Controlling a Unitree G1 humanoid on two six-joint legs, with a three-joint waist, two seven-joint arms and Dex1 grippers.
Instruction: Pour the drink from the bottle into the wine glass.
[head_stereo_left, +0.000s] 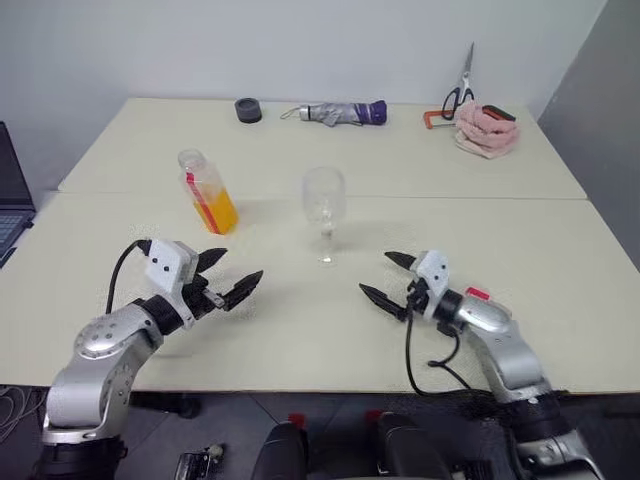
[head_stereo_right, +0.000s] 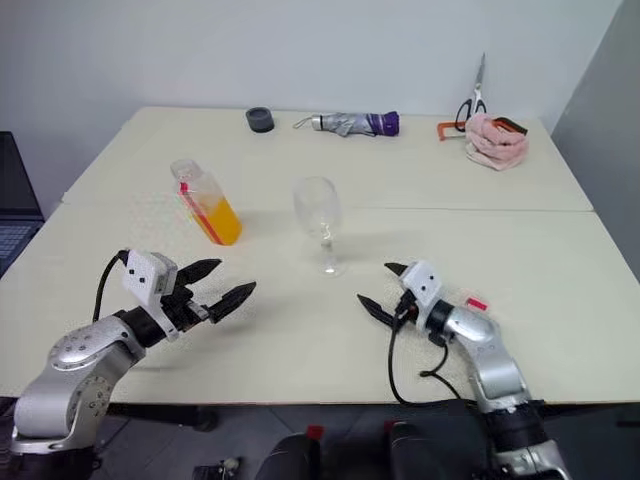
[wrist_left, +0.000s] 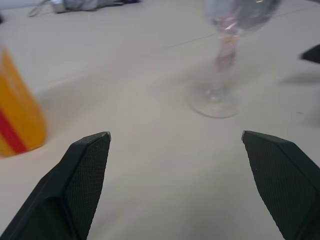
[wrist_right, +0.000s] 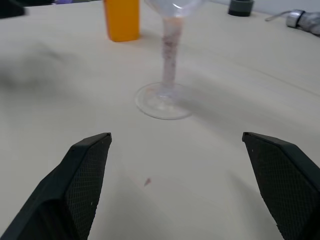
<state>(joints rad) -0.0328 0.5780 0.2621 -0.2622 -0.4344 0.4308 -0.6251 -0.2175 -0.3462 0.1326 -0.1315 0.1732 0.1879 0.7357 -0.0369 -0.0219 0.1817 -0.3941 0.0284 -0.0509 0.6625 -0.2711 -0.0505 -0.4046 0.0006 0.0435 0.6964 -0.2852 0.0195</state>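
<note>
The bottle (head_stereo_left: 205, 185) stands upright on the table's left half, its lower part holding the orange drink (head_stereo_left: 220, 214). To its right stands the wine glass (head_stereo_left: 324, 203), upright, its bowl looking empty. My left gripper (head_stereo_left: 243, 264) hovers open in front of the bottle, nearer the table's front edge, with nothing between its fingers. My right gripper (head_stereo_left: 374, 273) is open too, in front of the glass and to its right, pointing toward the left one. The left wrist view shows the bottle (wrist_left: 15, 117) and the glass foot (wrist_left: 214, 102). In the right wrist view, the glass stem (wrist_right: 170, 50) stands ahead.
Along the back of the table (head_stereo_left: 300, 340) lie a black round object (head_stereo_left: 248, 110), a folded umbrella (head_stereo_left: 340, 112), scissors (head_stereo_left: 462, 88) and a pink cloth (head_stereo_left: 487, 128). A laptop (head_stereo_left: 10, 190) sits at the far left. A seam crosses the table behind the glass.
</note>
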